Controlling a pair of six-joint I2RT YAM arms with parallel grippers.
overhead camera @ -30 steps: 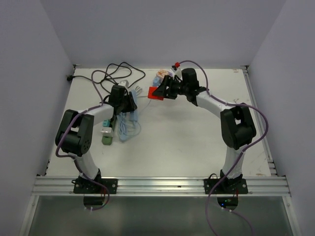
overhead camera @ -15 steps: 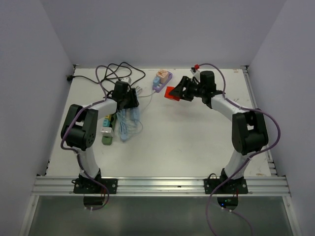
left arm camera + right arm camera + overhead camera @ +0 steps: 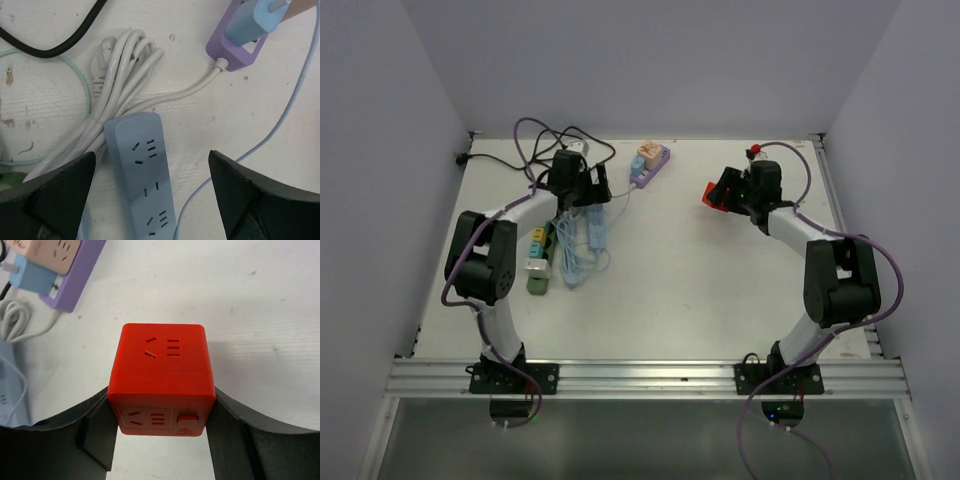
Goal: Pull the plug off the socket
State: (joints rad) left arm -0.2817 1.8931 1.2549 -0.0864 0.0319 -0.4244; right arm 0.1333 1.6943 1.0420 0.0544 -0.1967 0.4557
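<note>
Pinching the red plastic cube socket (image 3: 162, 372) in our right gripper (image 3: 162, 410), well apart from the bundled white cord (image 3: 120, 65), slots bare, we judge unplugging done; our left gripper (image 3: 150, 160) hangs spread above the pale-blue power strip (image 3: 152, 200). Next, set the cube down gently.

The red cube plug (image 3: 162, 380) was free of the purple socket strip (image 3: 80, 275) and well apart from it, out toward the far right part of the table (image 3: 720, 290). It sat squarely between the fingers of the right gripper (image 3: 162, 407), pressed on two opposite sides. Its upper face carried one set of outlet slots; the face below carried another set and a small red switch. It was held clear of the surface. The purple socket strip lay flat near the middle of the far edge, angled, with a white cord leaving its near end. A blue adapter (image 3: 32, 277) and a peach block (image 3: 47, 252) were seated in it.
</note>
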